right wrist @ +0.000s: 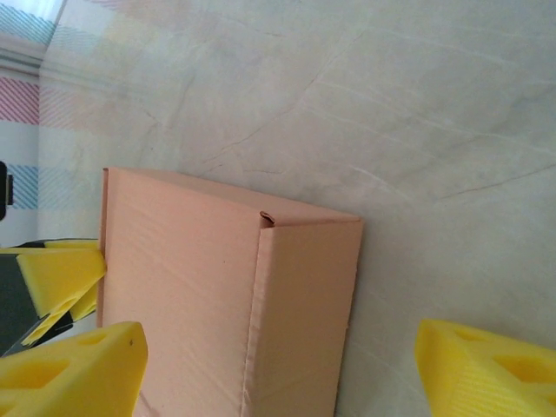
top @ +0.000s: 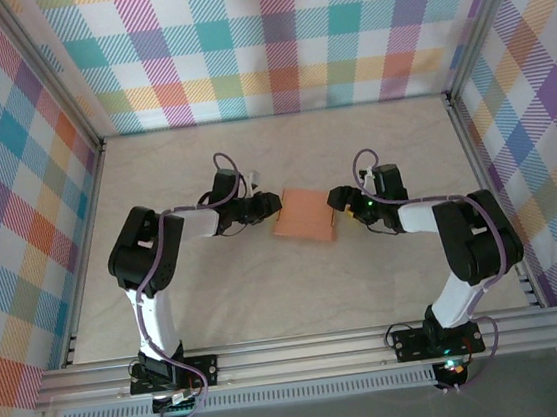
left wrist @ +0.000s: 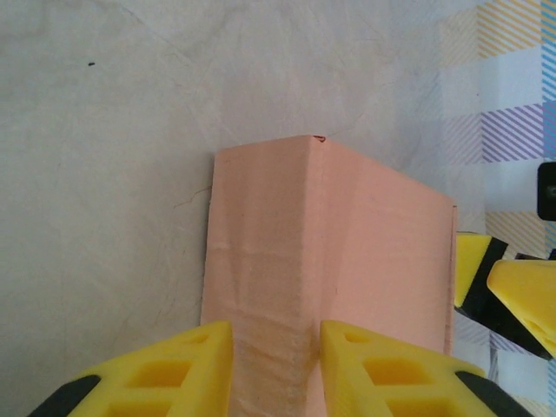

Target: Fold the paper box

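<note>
The paper box (top: 304,214) is a closed, shallow salmon-orange box lying on the table between both grippers. My left gripper (top: 270,205) is at its left end. In the left wrist view the yellow fingertips (left wrist: 195,365) stand a narrow gap apart against the creased side wall of the box (left wrist: 373,252), with nothing pinched between them. My right gripper (top: 340,201) is at the box's right end. In the right wrist view this gripper (right wrist: 287,373) is wide open, and the end of the box (right wrist: 191,295) lies between its fingers without touching them.
The pale table top (top: 299,297) stretches around the box. Checked cloth walls (top: 269,38) and metal frame rails (top: 80,141) enclose it. The left gripper's fingers (right wrist: 52,274) show at the box's far edge in the right wrist view.
</note>
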You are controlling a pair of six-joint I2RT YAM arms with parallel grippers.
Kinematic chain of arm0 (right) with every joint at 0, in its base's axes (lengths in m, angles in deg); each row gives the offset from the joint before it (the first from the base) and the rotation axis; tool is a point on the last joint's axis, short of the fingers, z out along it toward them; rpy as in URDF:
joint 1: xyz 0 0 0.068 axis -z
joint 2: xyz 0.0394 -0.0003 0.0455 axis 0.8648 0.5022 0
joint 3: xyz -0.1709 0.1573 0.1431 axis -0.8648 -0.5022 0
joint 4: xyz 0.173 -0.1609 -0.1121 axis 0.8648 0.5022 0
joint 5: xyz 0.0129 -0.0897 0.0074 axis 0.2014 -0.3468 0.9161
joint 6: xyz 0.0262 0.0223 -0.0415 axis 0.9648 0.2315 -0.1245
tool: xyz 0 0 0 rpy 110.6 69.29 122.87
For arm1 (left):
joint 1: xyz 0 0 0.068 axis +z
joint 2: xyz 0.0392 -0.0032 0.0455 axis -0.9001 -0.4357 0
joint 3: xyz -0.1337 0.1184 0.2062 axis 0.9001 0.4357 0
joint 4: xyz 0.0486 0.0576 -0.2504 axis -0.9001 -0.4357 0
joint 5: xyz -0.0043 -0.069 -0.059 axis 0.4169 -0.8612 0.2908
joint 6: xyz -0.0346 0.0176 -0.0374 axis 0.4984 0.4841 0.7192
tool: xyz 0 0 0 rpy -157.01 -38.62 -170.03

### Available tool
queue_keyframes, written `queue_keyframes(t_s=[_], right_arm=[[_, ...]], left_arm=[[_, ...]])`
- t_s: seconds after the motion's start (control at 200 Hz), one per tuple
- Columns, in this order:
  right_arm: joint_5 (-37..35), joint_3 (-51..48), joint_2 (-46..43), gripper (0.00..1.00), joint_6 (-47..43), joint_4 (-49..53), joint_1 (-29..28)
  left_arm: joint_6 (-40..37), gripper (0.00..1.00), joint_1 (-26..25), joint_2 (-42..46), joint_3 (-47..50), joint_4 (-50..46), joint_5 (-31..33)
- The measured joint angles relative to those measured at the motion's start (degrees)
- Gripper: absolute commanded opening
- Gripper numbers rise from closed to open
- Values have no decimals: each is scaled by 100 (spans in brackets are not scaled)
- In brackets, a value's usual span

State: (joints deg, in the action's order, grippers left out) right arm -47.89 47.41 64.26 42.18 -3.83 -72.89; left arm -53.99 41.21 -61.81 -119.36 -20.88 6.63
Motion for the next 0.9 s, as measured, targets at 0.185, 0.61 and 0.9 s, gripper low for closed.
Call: queue_keyframes(t_s=[0.185,0.61,0.9], right_arm=[[387,13,177,82,214,-302,72],[612,-164,216,82,837,-772,57],[767,-170,328,79,1147,-1034,-17]], left_arm=[[269,30,94,-116,66,337,-245],[625,25,293,-173,179,678,-457],[710,22,339,-175,256,848,-494]])
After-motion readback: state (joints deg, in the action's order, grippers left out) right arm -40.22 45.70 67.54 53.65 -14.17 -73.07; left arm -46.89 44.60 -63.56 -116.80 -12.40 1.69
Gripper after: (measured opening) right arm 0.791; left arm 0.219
